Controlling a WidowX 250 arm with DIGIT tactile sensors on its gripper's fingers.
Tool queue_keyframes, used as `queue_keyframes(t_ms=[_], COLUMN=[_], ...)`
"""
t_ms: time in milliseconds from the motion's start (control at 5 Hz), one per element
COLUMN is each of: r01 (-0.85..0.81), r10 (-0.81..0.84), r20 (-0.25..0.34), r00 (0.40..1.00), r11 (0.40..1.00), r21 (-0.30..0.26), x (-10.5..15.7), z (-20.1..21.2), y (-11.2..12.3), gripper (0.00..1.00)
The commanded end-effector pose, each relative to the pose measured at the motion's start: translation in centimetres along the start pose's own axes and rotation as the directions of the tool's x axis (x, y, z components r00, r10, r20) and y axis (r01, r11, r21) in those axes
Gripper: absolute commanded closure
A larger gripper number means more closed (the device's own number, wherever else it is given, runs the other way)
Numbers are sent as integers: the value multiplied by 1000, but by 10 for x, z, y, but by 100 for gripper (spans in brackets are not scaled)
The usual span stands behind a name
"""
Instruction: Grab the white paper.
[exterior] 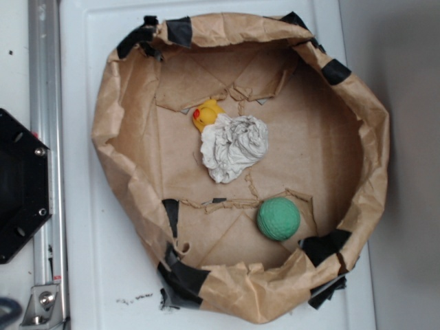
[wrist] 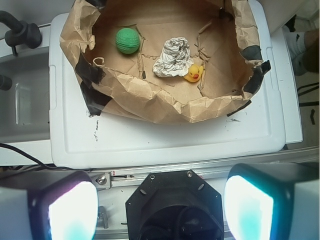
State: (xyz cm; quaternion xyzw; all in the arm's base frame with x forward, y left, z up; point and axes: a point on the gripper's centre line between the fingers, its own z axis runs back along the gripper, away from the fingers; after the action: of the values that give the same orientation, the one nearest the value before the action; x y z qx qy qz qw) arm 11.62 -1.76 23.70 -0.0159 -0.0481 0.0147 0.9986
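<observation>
The white paper (exterior: 234, 147) (wrist: 172, 57) is a crumpled off-white wad lying near the middle of the brown paper bowl (exterior: 124, 175) (wrist: 165, 102). A yellow rubber duck (exterior: 207, 114) (wrist: 194, 73) touches its side. My gripper (wrist: 160, 207) is open, its two pale-lit fingertips (wrist: 72, 210) wide apart at the bottom of the wrist view. It hovers over the black robot base (wrist: 172, 205), well short of the bowl and far from the paper. The gripper is not seen in the exterior view.
A green ball (exterior: 278, 218) (wrist: 127, 40) lies inside the bowl, apart from the paper. The bowl's crinkled walls are patched with black tape (exterior: 182, 278) and stand on a white board (exterior: 82, 268). A metal rail (exterior: 45, 137) and the black base (exterior: 20, 185) lie beside it.
</observation>
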Motion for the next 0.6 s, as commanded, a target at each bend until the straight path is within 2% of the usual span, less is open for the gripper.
queue_keyframes(t_ms=[0,400], r01=[0,-85], r10=[0,83], r20=[0,41], r00=[1000,996], r11=[1000,996], r21=[0,40], x=[0,65], z=[0,-35], y=[0,23], gripper=[0,0])
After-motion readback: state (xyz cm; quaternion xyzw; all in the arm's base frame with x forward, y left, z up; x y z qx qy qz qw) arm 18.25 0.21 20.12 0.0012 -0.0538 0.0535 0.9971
